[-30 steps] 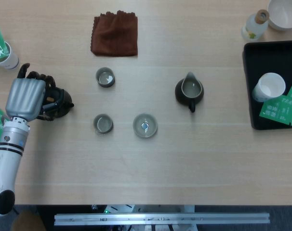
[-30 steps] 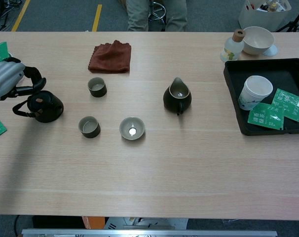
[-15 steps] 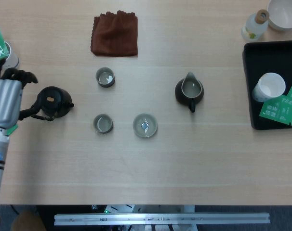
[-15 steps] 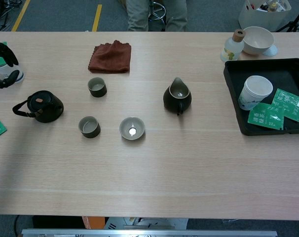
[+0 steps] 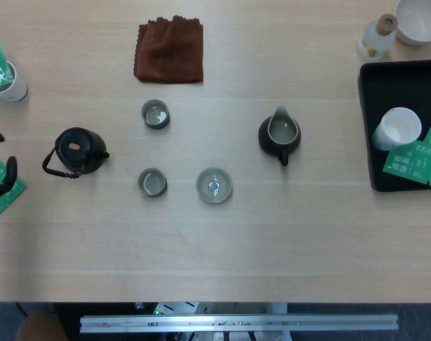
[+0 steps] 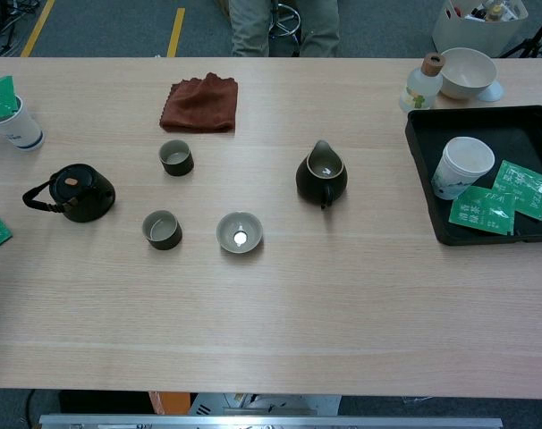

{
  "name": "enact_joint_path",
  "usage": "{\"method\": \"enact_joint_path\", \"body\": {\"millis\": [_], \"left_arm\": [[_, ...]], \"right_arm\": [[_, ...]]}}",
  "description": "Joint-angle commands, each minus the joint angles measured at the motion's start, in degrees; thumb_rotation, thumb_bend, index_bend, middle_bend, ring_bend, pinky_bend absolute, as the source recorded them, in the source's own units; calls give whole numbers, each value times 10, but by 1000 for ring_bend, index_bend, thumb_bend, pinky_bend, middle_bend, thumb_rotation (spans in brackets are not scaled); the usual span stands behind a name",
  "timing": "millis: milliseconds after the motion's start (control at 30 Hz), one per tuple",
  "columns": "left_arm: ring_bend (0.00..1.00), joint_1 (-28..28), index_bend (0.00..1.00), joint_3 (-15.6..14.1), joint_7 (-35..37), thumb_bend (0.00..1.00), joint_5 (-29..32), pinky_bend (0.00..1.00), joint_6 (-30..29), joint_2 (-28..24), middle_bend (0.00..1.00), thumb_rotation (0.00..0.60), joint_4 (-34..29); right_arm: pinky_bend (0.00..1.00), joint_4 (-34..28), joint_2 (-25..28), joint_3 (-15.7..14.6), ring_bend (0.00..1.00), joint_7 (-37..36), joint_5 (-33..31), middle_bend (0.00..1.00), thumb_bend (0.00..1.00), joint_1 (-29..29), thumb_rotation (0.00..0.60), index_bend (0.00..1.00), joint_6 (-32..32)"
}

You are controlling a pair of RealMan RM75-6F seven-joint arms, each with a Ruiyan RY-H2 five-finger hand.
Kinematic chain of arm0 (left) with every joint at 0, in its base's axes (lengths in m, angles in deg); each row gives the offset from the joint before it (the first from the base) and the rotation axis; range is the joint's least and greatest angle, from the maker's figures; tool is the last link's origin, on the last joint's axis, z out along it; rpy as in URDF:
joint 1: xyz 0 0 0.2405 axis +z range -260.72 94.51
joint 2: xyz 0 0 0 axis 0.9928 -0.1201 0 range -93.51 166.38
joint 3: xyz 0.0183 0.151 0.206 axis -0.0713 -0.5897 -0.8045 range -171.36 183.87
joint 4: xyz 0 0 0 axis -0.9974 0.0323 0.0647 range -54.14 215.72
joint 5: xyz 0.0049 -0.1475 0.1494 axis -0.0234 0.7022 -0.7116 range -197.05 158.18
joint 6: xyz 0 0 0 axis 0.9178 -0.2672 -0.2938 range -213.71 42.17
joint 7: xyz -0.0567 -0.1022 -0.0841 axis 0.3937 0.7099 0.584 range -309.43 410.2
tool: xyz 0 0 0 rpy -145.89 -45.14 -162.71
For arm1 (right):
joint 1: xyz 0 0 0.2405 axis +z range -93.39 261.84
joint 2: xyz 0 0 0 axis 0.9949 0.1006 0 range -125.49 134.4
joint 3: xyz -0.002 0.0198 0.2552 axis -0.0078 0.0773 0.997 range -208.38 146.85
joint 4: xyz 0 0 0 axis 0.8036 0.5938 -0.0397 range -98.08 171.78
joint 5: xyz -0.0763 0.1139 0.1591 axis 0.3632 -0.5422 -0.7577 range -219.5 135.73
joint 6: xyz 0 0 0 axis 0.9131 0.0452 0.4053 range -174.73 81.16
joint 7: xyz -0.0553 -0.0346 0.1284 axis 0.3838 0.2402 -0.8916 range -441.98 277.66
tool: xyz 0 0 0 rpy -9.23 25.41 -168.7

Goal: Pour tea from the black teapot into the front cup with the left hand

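The black teapot (image 5: 77,150) (image 6: 74,193) stands upright at the left of the table, handle pointing left, with nothing touching it. To its right sits the front cup (image 5: 152,182) (image 6: 162,230), a small grey-green cup. A matching back cup (image 5: 156,114) (image 6: 175,157) stands behind it. Of my left hand (image 5: 7,176), only dark fingertips show at the left edge of the head view. They are spread apart, left of the teapot's handle, and hold nothing. The chest view does not show it. My right hand is out of sight.
A shallow bowl (image 5: 214,185) sits right of the front cup, with a dark pitcher (image 5: 279,134) further right. A brown cloth (image 5: 170,50) lies at the back. A black tray (image 5: 367,142) holds a paper cup and green packets. Another paper cup (image 5: 6,78) stands far left.
My left hand has let go of the teapot and drawn back to the left, almost out of both views. The teapot stays where it stood.
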Motion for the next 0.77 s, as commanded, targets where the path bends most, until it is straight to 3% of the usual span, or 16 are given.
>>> {"method": "enact_joint_path", "body": {"millis": [33, 567, 767], "left_arm": [[265, 15, 389, -8, 10, 380, -10, 96, -12, -11, 400, 428, -9], [265, 45, 391, -11, 7, 380, -41, 96, -32, -32, 398, 434, -31], [265, 48, 391, -7, -3, 380, -36, 96, -24, -35, 396, 439, -36]], "right_arm": [[0, 1, -1, -2, 0, -2, 6, 176, 0, 1, 600, 211, -2], [0, -12, 5, -31, 0, 1, 91, 182, 0, 18, 600, 211, -8], [0, -18, 6, -30, 0, 5, 94, 183, 0, 17, 600, 211, 2]]}}
